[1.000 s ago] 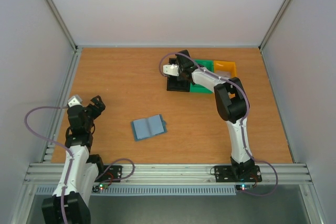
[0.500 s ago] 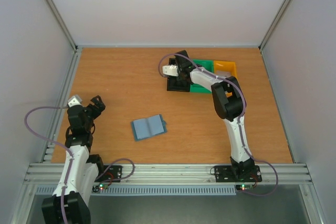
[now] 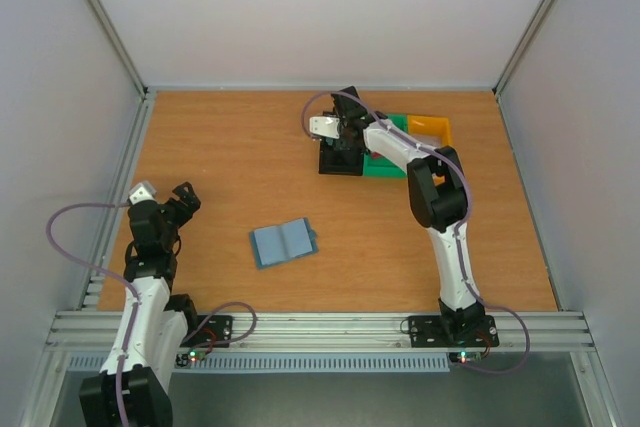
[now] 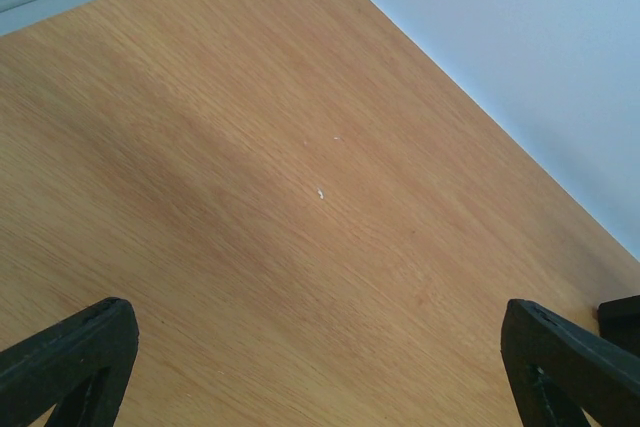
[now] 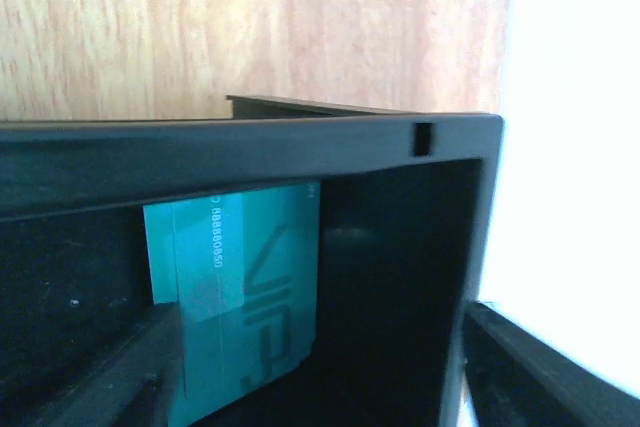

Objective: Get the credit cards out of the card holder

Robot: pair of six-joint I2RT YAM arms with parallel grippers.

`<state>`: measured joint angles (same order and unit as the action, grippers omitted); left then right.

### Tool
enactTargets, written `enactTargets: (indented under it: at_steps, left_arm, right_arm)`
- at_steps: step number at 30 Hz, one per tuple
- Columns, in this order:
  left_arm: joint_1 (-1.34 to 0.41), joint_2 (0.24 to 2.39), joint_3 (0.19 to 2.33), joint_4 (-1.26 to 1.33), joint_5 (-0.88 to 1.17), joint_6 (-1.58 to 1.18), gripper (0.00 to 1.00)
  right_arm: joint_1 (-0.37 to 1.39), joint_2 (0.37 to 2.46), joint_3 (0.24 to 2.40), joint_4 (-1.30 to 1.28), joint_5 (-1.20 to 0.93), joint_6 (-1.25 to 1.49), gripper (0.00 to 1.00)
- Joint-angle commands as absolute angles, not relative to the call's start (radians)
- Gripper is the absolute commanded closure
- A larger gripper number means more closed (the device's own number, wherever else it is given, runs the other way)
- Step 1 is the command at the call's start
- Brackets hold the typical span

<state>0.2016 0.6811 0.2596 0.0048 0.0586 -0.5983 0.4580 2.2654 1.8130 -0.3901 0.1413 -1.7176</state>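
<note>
The card holder [image 3: 283, 242], a blue-grey bifold, lies open on the table in the top view, apart from both arms. My right gripper [image 3: 342, 147] hangs over the black bin [image 3: 335, 163] at the back. In the right wrist view its jaws [image 5: 320, 352] stand open inside that bin [image 5: 300, 142]. A teal credit card [image 5: 240, 287] with pale print lies in the bin beside the left finger [image 5: 110, 377], not clamped. My left gripper [image 3: 181, 201] is open at the left, over bare wood [image 4: 320, 367].
A green bin [image 3: 386, 166] and a yellow bin [image 3: 432, 131] stand right of the black one. Metal rails run along the left and near edges of the table. White walls close in the back and sides.
The right gripper has gone from shut to open over the black bin and let the teal card go. Its wrist has shifted slightly back. The left arm and the card holder have not moved.
</note>
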Motion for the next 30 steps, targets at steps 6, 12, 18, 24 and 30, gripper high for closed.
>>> enactTargets:
  at_steps: [6,12,18,24,30]
  left_arm:
    - [0.205,0.694,0.246,0.053,0.039,-0.606,0.01]
    - [0.206,0.662,0.25,0.065,0.104,-0.598,0.01]
    - [0.207,0.575,0.311,0.045,0.059,-0.414,0.01]
    - [0.207,0.516,0.337,0.022,0.105,-0.354,0.01]
    - [0.207,0.41,0.357,-0.085,0.281,-0.111,0.01]
  right_arm:
    - [0.452,2.067,1.8,-0.413,0.113,-1.57,0.01]
    - [0.409,1.809,1.647,-0.319,0.067,-1.197,0.02]
    - [0.232,1.427,1.25,-0.16,-0.1,-0.743,0.02]
    - [0.06,1.091,0.834,-0.003,-0.145,-0.444,0.02]
    - [0.043,0.875,0.614,-0.04,-0.104,-0.343,0.01]
